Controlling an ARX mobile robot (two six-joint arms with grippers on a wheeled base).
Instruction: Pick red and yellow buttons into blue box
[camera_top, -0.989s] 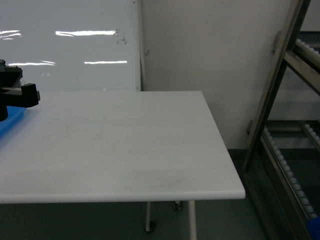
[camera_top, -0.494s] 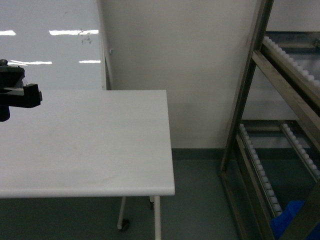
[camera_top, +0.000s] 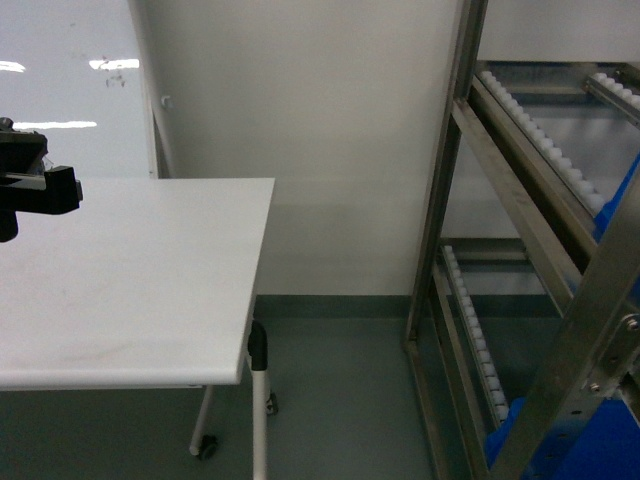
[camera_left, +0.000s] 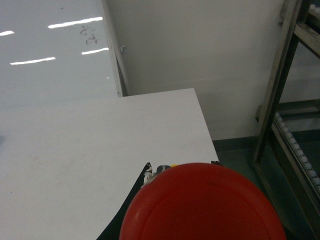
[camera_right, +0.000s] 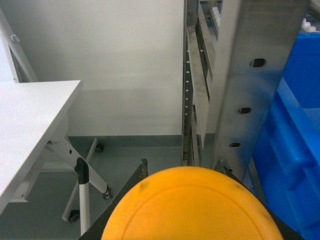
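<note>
A metal rack (camera_top: 520, 250) stands right of the white counter (camera_top: 130, 280), with the blue box (camera_right: 295, 140) on it. Left pincer (camera_left: 175, 200) grips the red button (camera_left: 202, 205) over the counter; right pincer (camera_right: 190, 210) grips the yellow button (camera_right: 192, 205) near the rack.

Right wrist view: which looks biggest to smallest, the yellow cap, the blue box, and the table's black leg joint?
1. Yellow button, though it sits right at the lens, so nearness inflates it.
2. Blue box, only partly in frame.
3. Black leg joint, by far the smallest.
</note>
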